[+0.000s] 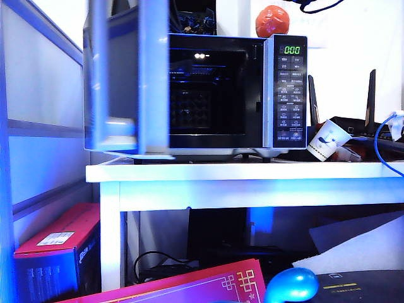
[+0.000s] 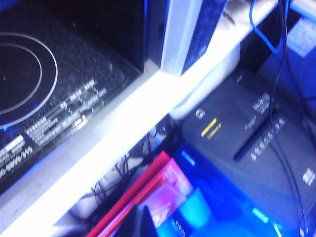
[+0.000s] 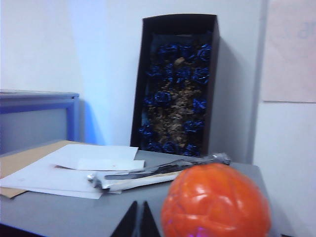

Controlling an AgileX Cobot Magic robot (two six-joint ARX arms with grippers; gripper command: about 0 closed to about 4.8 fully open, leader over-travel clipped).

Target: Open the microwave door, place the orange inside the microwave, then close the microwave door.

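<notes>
One microwave (image 1: 208, 95), one orange (image 1: 272, 21), one paper cup (image 1: 327, 140)

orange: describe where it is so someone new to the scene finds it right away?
Find the microwave on the white table, its door swung open to the left. The orange sits on the microwave's roof, above the green display. It is the only round orange-red thing up there; the white paper cup stands lower, on the table.

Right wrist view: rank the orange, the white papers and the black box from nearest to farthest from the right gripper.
1. orange, just beside the shut right gripper.
2. white papers, midway across the microwave's top.
3. black box, upright against the back wall.
</notes>
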